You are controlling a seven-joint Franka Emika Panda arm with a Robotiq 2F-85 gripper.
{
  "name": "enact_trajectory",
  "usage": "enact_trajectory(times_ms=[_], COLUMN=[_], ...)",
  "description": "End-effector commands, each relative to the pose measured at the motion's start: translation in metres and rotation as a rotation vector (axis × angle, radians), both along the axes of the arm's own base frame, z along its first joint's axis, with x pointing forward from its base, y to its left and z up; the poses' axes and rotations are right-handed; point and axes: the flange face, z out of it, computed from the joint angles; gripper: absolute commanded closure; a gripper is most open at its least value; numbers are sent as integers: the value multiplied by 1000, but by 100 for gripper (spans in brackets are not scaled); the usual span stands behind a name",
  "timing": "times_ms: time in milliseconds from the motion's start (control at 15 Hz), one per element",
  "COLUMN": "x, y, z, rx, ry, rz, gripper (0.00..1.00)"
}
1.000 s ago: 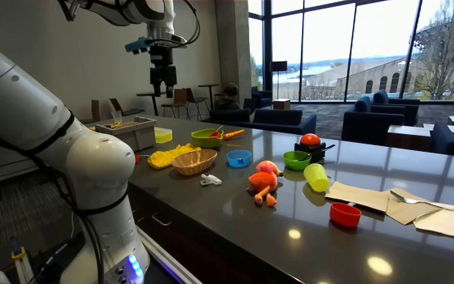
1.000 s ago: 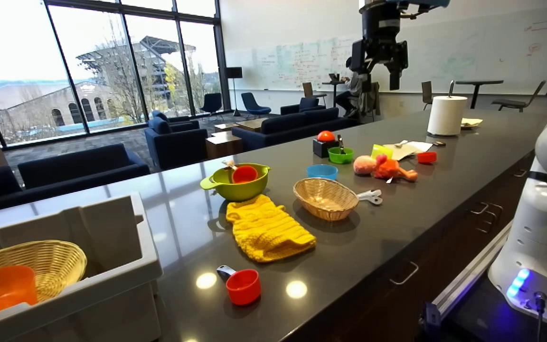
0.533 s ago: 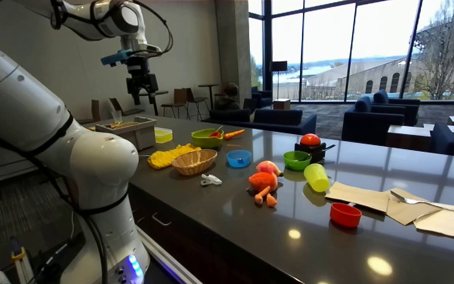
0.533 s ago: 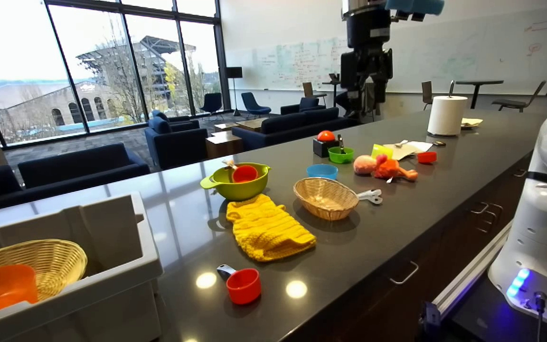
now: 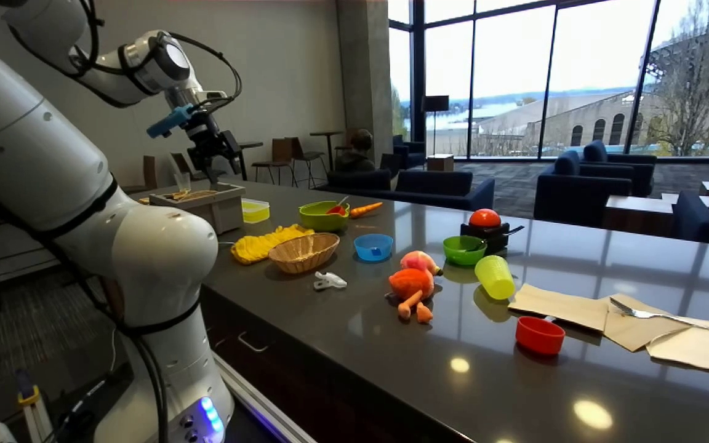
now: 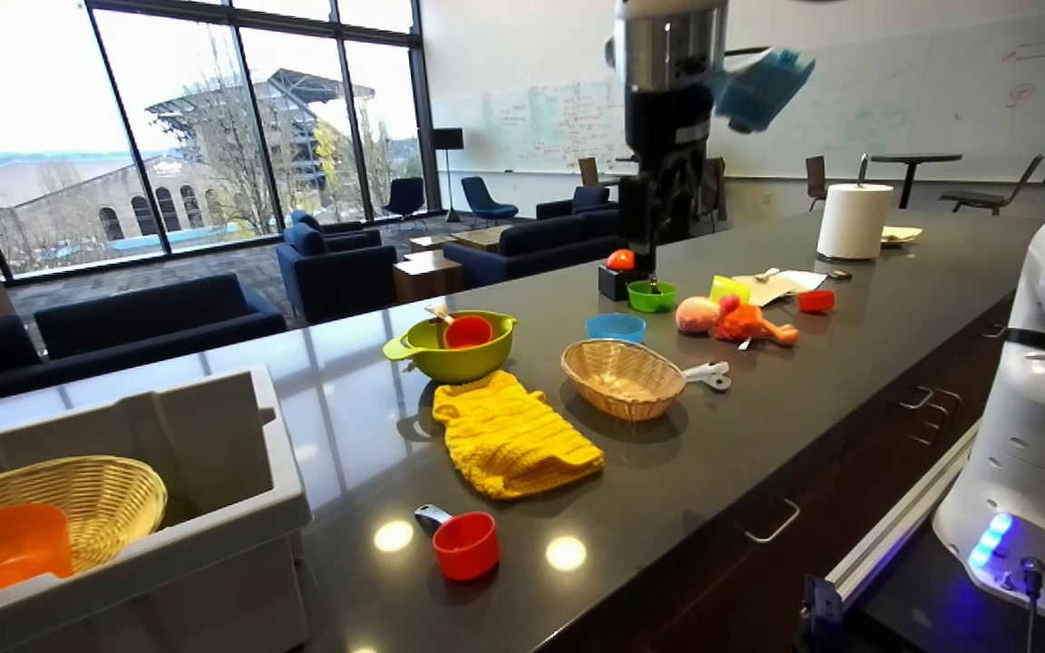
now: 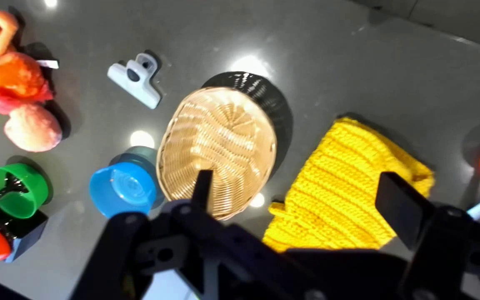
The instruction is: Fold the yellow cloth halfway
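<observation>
The yellow cloth lies flat and slightly rumpled on the dark counter. It also shows in an exterior view, partly behind the basket, and in the wrist view. My gripper is tilted in the air, well above the counter, with nothing in it. In the wrist view my gripper has its fingers wide apart. One finger overlaps the basket in the picture and the other overlaps the cloth's right part. The gripper's body hides the cloth's lower edge there. In an exterior view the gripper appears edge-on.
A wicker basket stands close beside the cloth. A green bowl holding a red scoop stands at another end of it. A red measuring cup and a grey bin are nearby. A blue bowl, white clip and plush flamingo lie farther off.
My gripper has come down and moved left in both exterior views, and it has tilted from upright. The fingers stay empty. The cloth and the other objects have not moved.
</observation>
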Motion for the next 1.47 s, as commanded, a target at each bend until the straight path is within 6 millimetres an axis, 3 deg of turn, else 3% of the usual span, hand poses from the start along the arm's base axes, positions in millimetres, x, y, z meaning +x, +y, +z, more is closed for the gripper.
enact_trajectory(times_ms=[0,67,267,333,533,667,933,1267,1400], x=[38,41,24,14,-14,-19,8,55,66], y=[-16,-20,-6,4,36,55,73,95,104], z=[-51,-63,-82,-82,-67,-57,-48,-76,-89], rx=[-96,-126,-162,-146,-78,-35,-12,37,65], ry=[-50,-46,40,159,291,375,515,585,628], rz=[-68,-70,3,37,118,176,52,-186,-283], gripper=[0,0,0,0,0,0,0,0,0])
